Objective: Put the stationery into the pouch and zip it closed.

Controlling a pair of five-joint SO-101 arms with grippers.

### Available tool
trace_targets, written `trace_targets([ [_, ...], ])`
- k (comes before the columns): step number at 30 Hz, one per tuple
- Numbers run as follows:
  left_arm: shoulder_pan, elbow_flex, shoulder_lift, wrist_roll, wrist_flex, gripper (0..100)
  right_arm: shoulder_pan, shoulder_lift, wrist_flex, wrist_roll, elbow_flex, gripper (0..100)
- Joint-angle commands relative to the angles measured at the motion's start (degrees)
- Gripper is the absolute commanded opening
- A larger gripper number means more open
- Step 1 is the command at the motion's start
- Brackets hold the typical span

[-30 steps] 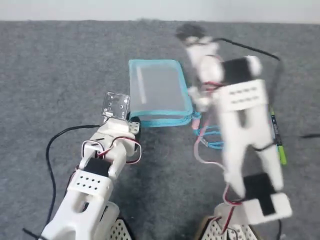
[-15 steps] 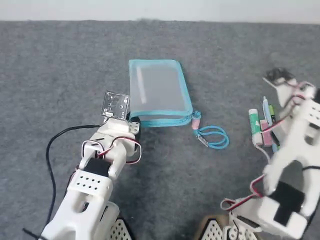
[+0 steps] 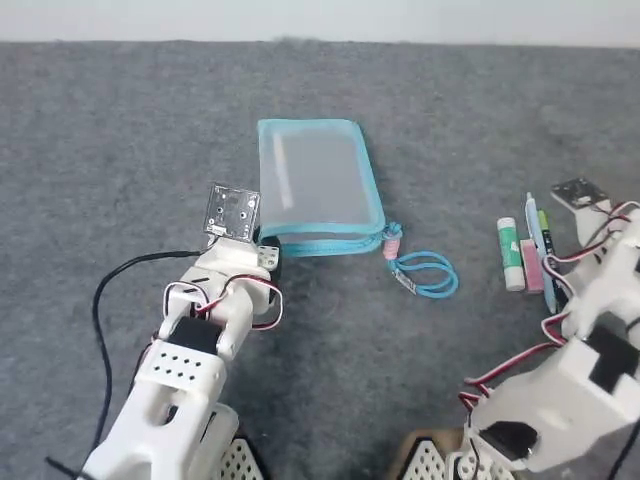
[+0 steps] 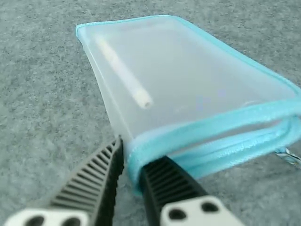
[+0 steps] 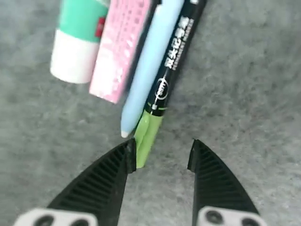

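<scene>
The right arm has swung away from the pouch and out to the side, and now the right end effector [image 5: 162, 149] hangs over the loose stationery, jaws spread, nothing in them. The green tip of the marker [image 5: 164, 89] lies right there, just inside one fingertip, with the other finger standing off over bare surface [image 5: 254, 94]. Hard against the marker lies the pale blue pen [image 5: 150, 61], its point almost level with the fingertip. Beyond that is the pink eraser [image 5: 123, 47], touching the pen, and farthest out the green and white glue stick [image 5: 77, 37]. All four lie side by side on the surface, all outside the pouch.

The other arm has not budged. The left end effector [image 4: 133, 162] is pressed together on the near corner of the pouch [image 4: 188, 94], pinching the teal zip edge. Ahead of its tips the clear body lies flat, with a pale stick shape showing through the wall. The blue cord loop [image 3: 425, 275] trails off the far corner, well apart from the stationery.

So that swing looks like the start of a pick. The marker seems first in line, though the jaws want centring over it. Filling has barely begun and the zip is still to come.
</scene>
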Motion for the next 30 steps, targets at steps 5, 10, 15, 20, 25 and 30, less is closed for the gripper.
trace_targets([
  [5,-0.18,-0.31,0.0,-0.53,-1.41,1,0.66,3.91,-1.45,0.79,-0.26,17.3],
  [10,-0.18,-0.31,0.0,-0.53,-1.41,1,0.84,6.9,-3.56,0.7,-0.35,16.2],
  [15,-0.18,-0.31,0.0,-0.53,-1.41,1,1.1,7.16,-3.74,0.35,-0.18,0.0],
  [20,-0.18,-0.31,0.0,-0.53,-1.41,1,1.1,4.0,-2.77,-3.16,-0.44,0.7],
  [25,-0.18,-0.31,0.0,-0.53,-1.41,1,-0.4,-10.24,5.05,-5.36,-0.35,0.6],
  [30,-0.18,-0.31,-0.09,-0.53,-1.41,1,-3.12,-28.53,14.64,-5.19,0.0,0.6],
])
